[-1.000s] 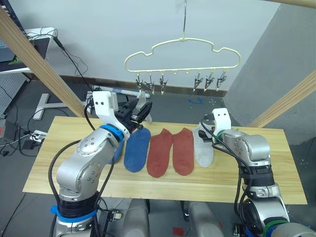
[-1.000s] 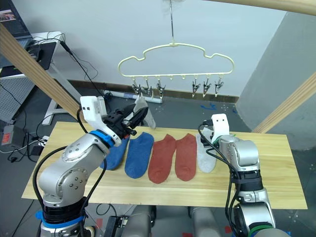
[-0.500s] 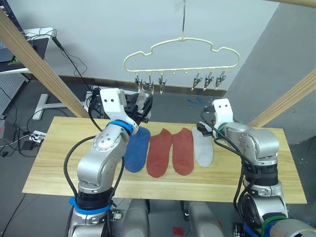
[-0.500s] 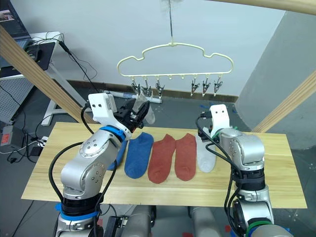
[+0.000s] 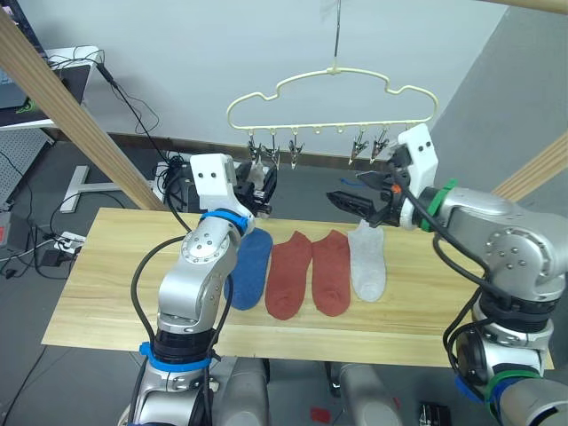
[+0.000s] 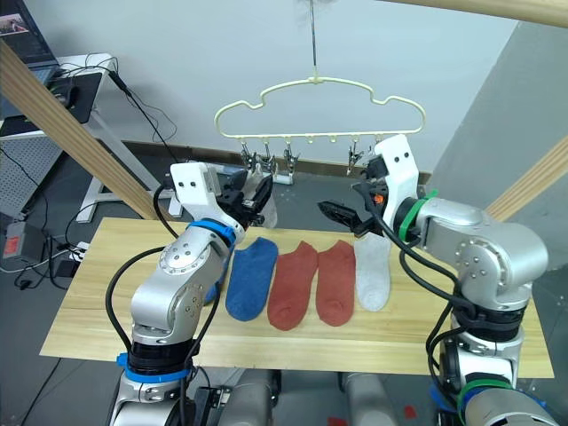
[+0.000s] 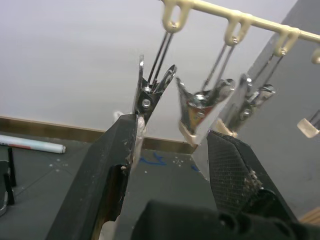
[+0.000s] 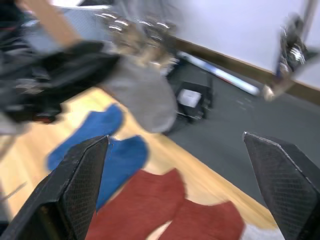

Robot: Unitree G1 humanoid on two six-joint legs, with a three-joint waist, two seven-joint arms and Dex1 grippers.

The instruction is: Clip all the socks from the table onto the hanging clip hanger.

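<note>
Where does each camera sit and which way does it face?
Left eye view: on the head, facing forward-down at the light wooden plank table and pale-yellow wire clip hanger; both arms show.
Right eye view: head too, same scene and arms.
Left wrist view: left wrist, facing up at small metal clips; left claw's fingers show.
Right wrist view: right wrist, facing blue and rust-red fabric socks; right claw's fingers show.
Shared: both wrist views catch the clips.

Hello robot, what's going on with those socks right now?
Left pincer up at the clip hanger with a grey sock. Right pincer open, raised, holding nothing. Five socks on the table. Nothing in the way.
</note>
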